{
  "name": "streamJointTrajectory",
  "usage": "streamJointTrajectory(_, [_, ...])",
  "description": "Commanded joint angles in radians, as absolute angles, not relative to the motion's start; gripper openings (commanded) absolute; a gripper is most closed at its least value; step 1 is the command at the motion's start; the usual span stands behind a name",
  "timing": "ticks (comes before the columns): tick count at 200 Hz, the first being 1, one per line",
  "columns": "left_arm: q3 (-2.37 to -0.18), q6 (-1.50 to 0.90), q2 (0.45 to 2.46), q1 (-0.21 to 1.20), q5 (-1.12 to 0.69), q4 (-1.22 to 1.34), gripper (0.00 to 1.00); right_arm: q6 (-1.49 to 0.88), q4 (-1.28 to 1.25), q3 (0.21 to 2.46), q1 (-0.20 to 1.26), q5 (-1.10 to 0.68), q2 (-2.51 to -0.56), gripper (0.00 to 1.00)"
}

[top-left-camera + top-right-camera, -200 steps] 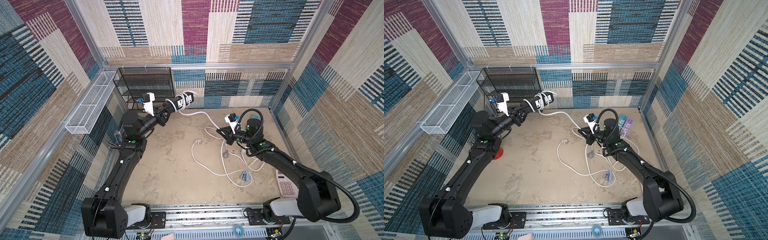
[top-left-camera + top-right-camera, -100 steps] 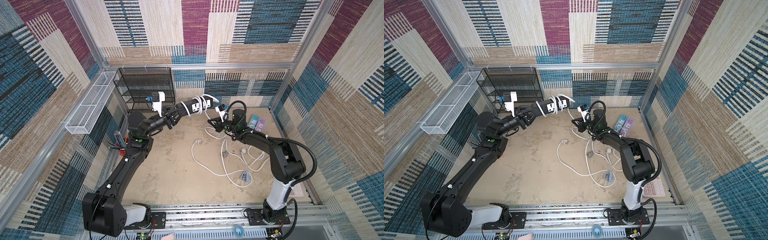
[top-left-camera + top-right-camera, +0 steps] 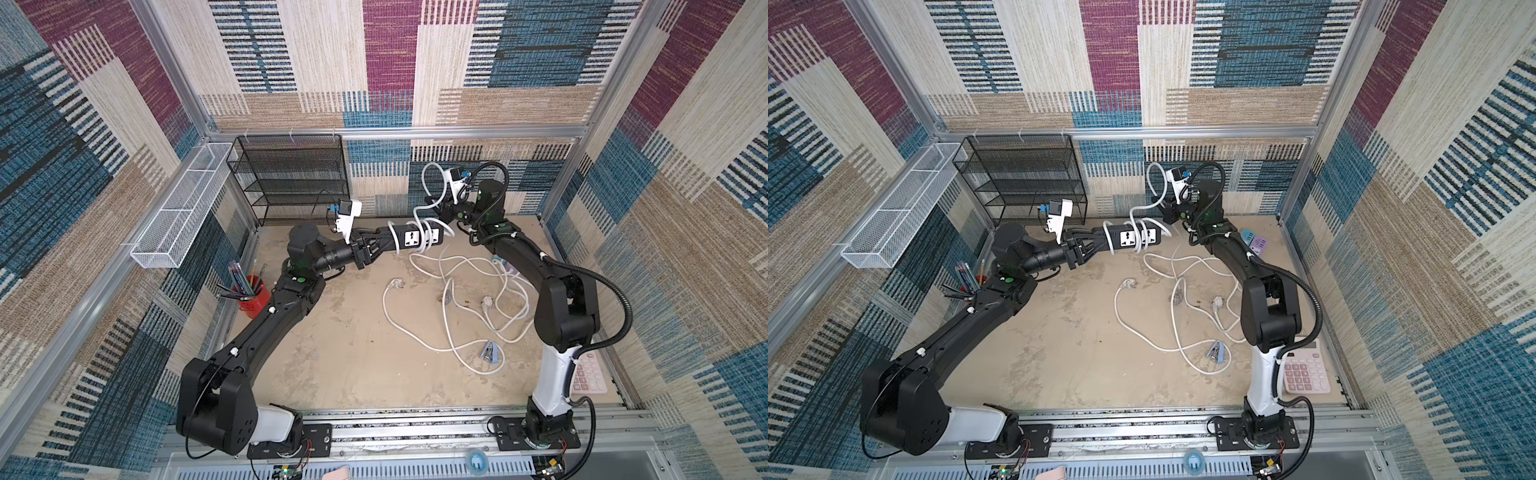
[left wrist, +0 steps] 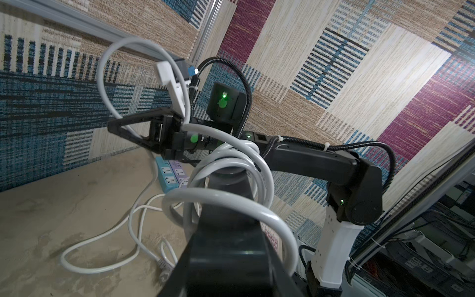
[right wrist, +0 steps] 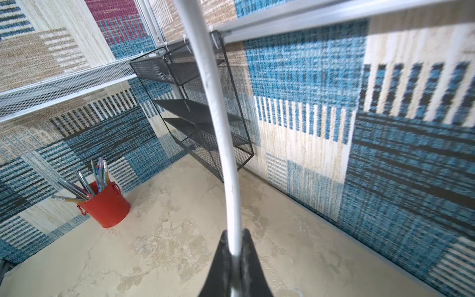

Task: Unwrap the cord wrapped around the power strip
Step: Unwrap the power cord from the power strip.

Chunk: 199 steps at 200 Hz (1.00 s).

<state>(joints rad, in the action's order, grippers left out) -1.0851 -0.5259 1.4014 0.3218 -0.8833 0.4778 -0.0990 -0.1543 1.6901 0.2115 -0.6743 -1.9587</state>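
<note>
White cord (image 5: 220, 133) is wound in several turns round the black power strip (image 3: 413, 239). The strip is held level in the air above the tabletop (image 3: 340, 332), toward 12 o'clock of its surface and clear of it. In both top views, two white socket faces show between the turns.

The left gripper (image 3: 386, 244) has the strip by its 9 o'clock end, jaws closed on the body. The right gripper (image 5: 232, 246) stands at about 1 o'clock from the strip, jaws pinched shut on the cord. From that grip a free loop arches up toward the back wall and comes down to the wrap. The rest of the cord lies in slack coils on the tabletop at 4 to 5 o'clock from the strip, with a plug (image 3: 395, 284) at their 9 o'clock edge.

Assessment: the unwinding is under way and not finished, with one arm steadying the strip while the other draws cord off it. The next move calls for the right arm to carry its pinch round the strip's free 3 o'clock end, against the direction of winding, with the loop kept slack. Otherwise the remaining turns may tighten or catch. The left grip needs to hold firm, since any pull along the cord would twist the strip.

Surroundings: a black mesh rack (image 3: 291, 178) stands at 11 o'clock and a red pen pot (image 3: 251, 297) at 9 o'clock. Two pastel power strips (image 3: 1254, 241) lie at 2 o'clock.
</note>
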Motion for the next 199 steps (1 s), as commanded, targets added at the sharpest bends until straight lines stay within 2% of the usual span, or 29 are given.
streamJointTrajectory(1, [-1.115,-0.459,1.424,0.322,-0.849,0.422,0.0,-0.092,-0.14,1.708,0.188,-0.693,-1.896,0.0])
streamJointTrajectory(57, [-1.125,-0.348,1.406,0.306,-0.706,0.279,0.0,-0.076,-0.103,1.561,0.137,-0.657,-1.677,0.0])
streamJointTrajectory(121, [-1.088,-0.251,1.258,0.201,-0.507,0.249,0.0,-0.045,-0.017,1.25,0.128,-0.461,-1.449,0.0])
streamJointTrajectory(154, [-1.059,-0.183,1.164,0.154,-0.389,0.241,0.0,-0.088,0.03,1.14,0.124,-0.374,-1.404,0.0])
streamJointTrajectory(199, [-1.053,-0.17,1.108,0.102,-0.348,0.264,0.0,-0.183,0.006,0.971,0.124,-0.399,-1.422,0.0])
